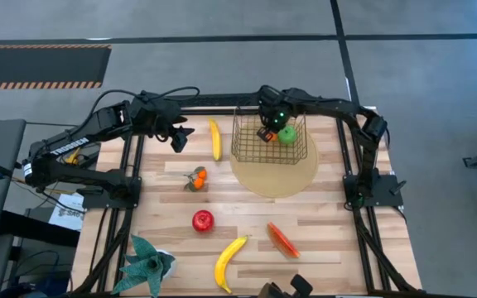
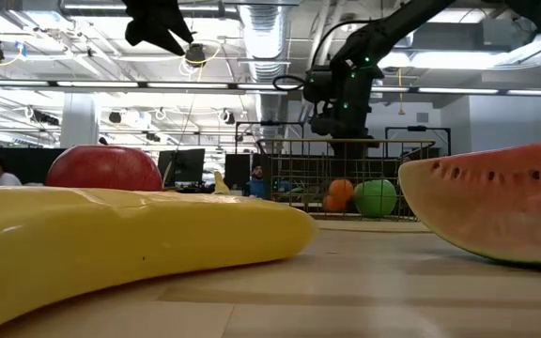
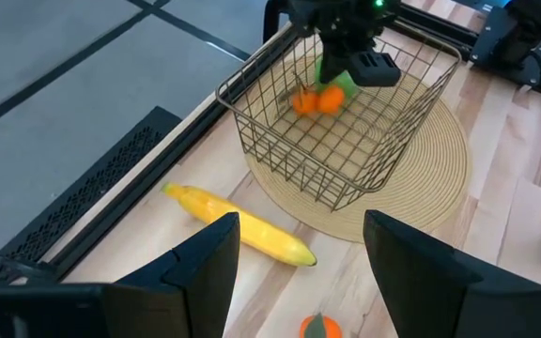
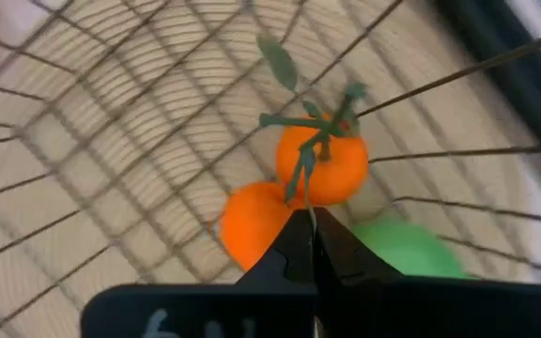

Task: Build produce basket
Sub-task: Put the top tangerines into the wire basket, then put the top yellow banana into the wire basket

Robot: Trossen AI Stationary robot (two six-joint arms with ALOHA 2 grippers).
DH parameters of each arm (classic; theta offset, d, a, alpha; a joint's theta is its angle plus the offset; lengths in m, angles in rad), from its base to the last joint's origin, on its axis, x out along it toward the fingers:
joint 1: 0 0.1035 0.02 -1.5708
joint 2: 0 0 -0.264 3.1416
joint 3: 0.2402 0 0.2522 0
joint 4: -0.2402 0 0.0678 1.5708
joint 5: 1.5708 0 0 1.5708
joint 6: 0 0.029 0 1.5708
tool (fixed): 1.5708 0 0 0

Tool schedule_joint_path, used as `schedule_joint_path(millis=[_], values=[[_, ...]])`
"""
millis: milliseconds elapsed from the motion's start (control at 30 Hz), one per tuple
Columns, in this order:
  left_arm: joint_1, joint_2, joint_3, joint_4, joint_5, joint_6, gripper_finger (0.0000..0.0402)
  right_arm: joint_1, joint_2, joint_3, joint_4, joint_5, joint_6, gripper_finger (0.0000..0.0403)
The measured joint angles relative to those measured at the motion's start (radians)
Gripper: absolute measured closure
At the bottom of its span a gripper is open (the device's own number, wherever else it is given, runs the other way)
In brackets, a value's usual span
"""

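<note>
High view: right gripper hangs inside the basket, which sits on the mat at far centre; green apple lies in it. Left gripper waits at far left, beside a banana. Red apple, second banana, melon slice and loose oranges lie outside, likely awaiting pickup.
Low view: oranges rest on the basket floor by the apple.
Left wrist: its fingers stand apart, empty.
Right wrist: fingers together just above the oranges' stem; clamped on it or not, cannot tell.
</note>
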Motion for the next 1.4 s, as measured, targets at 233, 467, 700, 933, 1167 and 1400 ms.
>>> schedule_joint_path(millis=[233, 467, 700, 933, 1167, 1400], values=[[0.000, 0.000, 0.000, -0.007, 0.000, -0.009, 0.0184, -0.002, 0.002, 0.000, -0.007, -0.002, -0.019, 0.0402], [0.000, 0.000, 0.000, -0.007, 0.000, -0.010, 0.0184, 0.012, 0.002, 0.000, -0.015, -0.005, -0.017, 0.0353], [0.000, 0.000, 0.000, -0.007, -0.001, -0.019, 0.0184, 0.022, 0.002, 0.000, -0.015, -0.004, -0.014, 0.0295], [0.007, 0.035, 0.000, -0.035, -0.112, -0.057, 0.0184, 0.034, 0.004, 0.116, -0.140, -0.026, 0.006, 0.0257], [0.042, 0.203, -0.001, -0.034, -0.117, -0.058, 0.0184, 0.059, 0.003, 0.414, -0.470, -0.027, 0.006, 0.0247], [0.104, 0.387, -0.001, 0.093, -0.114, 0.021, 0.0184, 0.071, -0.046, 0.627, -0.664, -0.023, 0.028, 0.0256]])
